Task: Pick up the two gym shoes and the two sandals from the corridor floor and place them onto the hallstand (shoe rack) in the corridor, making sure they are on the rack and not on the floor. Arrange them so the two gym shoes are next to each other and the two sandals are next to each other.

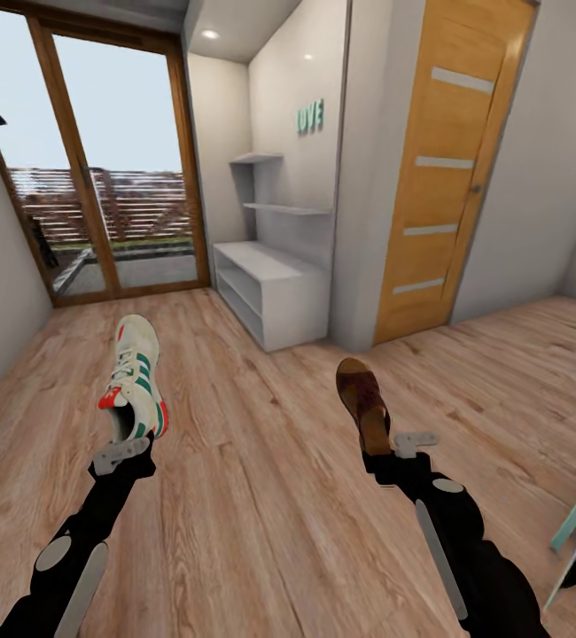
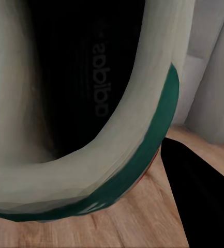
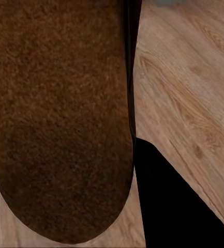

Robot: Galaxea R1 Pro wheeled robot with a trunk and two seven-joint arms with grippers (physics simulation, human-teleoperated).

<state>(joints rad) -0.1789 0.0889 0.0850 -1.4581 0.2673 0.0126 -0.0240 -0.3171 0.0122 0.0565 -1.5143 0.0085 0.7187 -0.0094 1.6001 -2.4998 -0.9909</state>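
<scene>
Head view: at centre left we note the left gripper (image 1: 128, 440) clamped on the heel of a white lace-up gym shoe (image 1: 136, 377) with green stripes. At centre right, the right gripper (image 1: 385, 449) holds a brown slip-on sandal (image 1: 362, 401). The light grey hallstand (image 1: 266, 288) stands upper centre on grained wood-plank floor (image 1: 261, 496).

Left wrist view: we see the shoe's rounded white collar (image 2: 91, 170), green-edged, with a dark insole.

Right wrist view: we see the sandal's coarse brown oval footbed (image 3: 60, 119).

From the head view, 1 gym shoe (image 1: 136, 377) sits at 11 o'clock, 1 sandal (image 1: 363, 403) at 1 o'clock, the hallstand (image 1: 270, 292) behind at 12.
</scene>
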